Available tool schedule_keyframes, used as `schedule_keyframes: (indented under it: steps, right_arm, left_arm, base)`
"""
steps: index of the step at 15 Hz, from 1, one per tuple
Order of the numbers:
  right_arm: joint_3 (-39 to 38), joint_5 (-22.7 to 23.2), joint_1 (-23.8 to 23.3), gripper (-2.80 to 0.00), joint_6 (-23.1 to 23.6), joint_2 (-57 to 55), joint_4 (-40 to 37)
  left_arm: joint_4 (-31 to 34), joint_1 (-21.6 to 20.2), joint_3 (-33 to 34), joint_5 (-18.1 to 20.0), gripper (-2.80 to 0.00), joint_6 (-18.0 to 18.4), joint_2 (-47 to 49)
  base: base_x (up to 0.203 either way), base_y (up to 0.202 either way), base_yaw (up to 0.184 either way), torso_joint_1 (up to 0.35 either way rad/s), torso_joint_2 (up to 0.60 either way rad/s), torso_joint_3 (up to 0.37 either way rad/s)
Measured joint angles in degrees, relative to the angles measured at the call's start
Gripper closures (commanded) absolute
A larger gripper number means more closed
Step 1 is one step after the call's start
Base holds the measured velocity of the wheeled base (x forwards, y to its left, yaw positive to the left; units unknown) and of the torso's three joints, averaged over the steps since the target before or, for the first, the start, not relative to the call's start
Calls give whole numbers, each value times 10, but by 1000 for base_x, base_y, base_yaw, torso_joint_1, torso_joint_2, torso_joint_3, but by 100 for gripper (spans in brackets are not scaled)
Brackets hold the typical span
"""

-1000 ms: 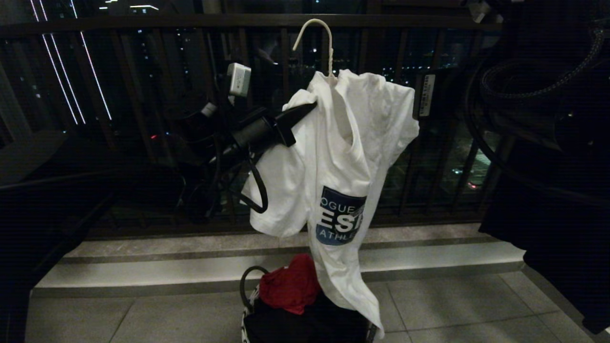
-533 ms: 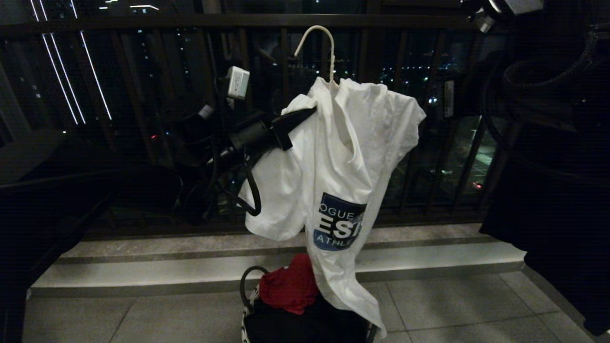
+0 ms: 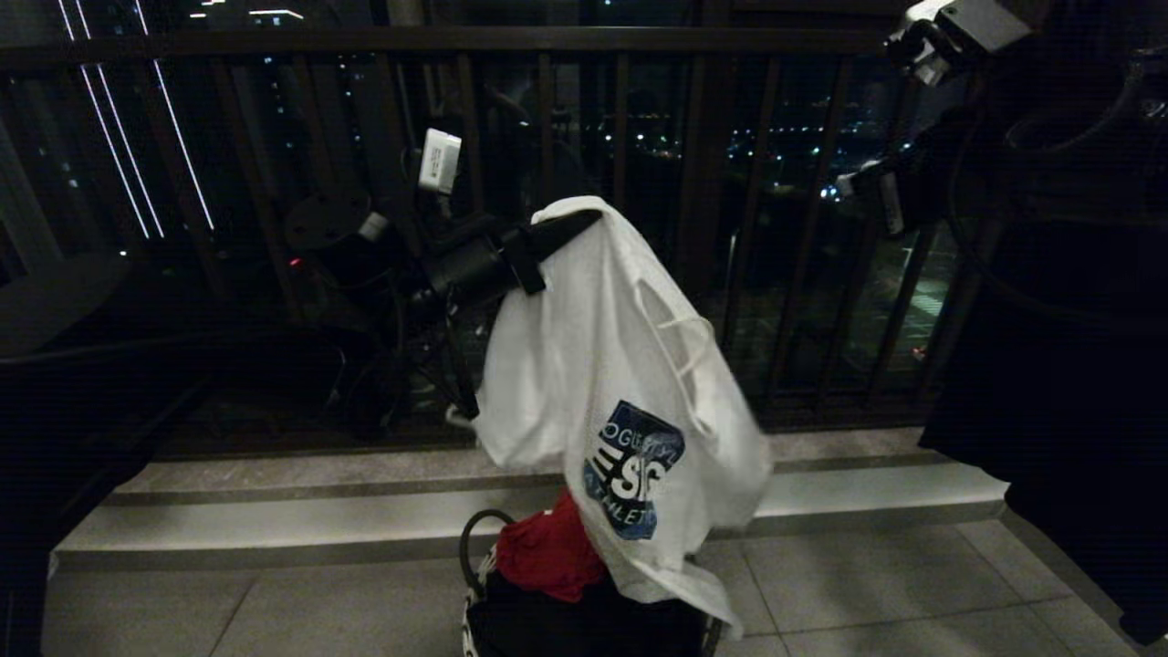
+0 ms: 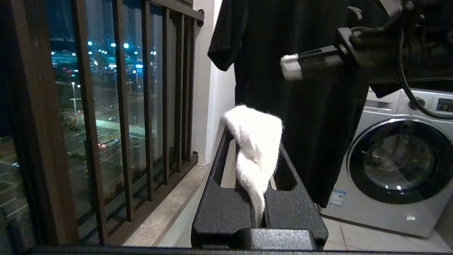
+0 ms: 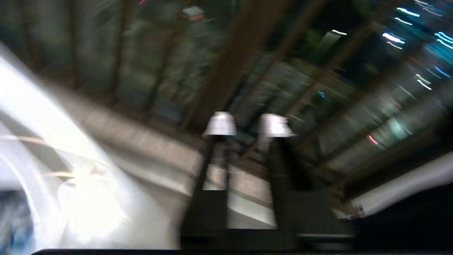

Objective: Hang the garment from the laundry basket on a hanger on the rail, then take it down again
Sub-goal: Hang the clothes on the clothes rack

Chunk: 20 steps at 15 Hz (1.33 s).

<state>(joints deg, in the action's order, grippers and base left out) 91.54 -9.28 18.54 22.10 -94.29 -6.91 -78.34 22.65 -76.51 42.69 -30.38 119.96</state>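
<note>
The garment (image 3: 602,365), a white T-shirt with a blue chest graphic, hangs from one bunched corner and droops toward the laundry basket (image 3: 472,610) at the bottom edge. My left gripper (image 3: 584,219) is shut on that corner, and white cloth (image 4: 256,148) fills its jaws. A thin white wire, apparently the hanger (image 3: 686,327), lies tilted against the shirt's front. My right gripper (image 3: 849,187) is up at the right, apart from the shirt; in its own view the right gripper (image 5: 247,124) stands open with nothing between its pale tips. The rail is out of view.
A red cloth (image 3: 547,552) and a black garment (image 3: 584,625) lie in the basket. The dark balcony railing (image 3: 693,182) runs behind, above a pale stone step (image 3: 365,520). A large black garment (image 3: 1049,383) hangs at the right. A washing machine (image 4: 400,159) stands beyond.
My right gripper has opened and drawn away to the right. The shirt's right shoulder and the hanger have dropped; the hook no longer stands above the collar. The shirt now hangs from my left gripper alone.
</note>
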Motion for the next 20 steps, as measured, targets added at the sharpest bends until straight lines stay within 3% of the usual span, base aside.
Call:
schedule_keyframes:
  steps: [2,11,20]
  right_arm:
    - [4,58,-18,-280,13,3,-45]
    - [-118,63,-25,-280,-2,20,5]
    - [-164,76,-24,-280,-112,-9,1]
  left_arm:
    - [0,0,0,0,0,0,2]
    - [0,-4,-4,-1,0,0,7]
    - [3,-4,-9,-1,0,-2,7]
  base:
    - [0,0,0,0,0,0]
    - [0,0,0,0,0,0]
    - [0,0,0,0,0,0]
